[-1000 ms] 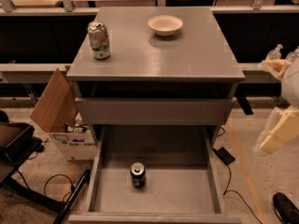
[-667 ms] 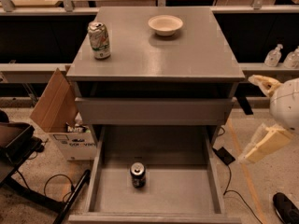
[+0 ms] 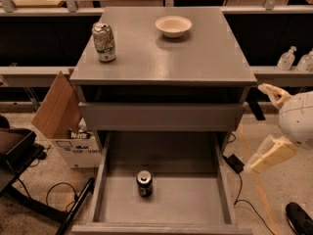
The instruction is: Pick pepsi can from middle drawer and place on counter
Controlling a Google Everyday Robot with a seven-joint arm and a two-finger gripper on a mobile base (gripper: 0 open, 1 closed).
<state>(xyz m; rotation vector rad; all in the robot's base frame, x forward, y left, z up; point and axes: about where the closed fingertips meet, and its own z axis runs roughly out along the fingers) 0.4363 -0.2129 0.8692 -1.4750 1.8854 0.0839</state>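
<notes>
While the cabinet fills the middle of the view, its items are listed as follows.

- **Tabletop** (image 3: 195, 58): the grey counter and the place-down goal. It carries a white bowl (image 3: 173, 25) and a pale can (image 3: 104, 42).
- **Middle drawer** (image 3: 195, 199): pulled out below the shut upper front, with its floor exposed from above.
- **Gripper** (image 3: 256, 129): at the right edge of view, outside the drawer's right wall and above its level. The fingers are spread wide and hold nothing.
- **Pepsi can** (image 3: 144, 183): upright on the drawer floor, slightly left of centre, long axis vertical, apart from every wall.
- **Key relation**: the can lies left of and below the gripper, beyond the right wall. The approach is judged to run leftward, then down.
</notes>
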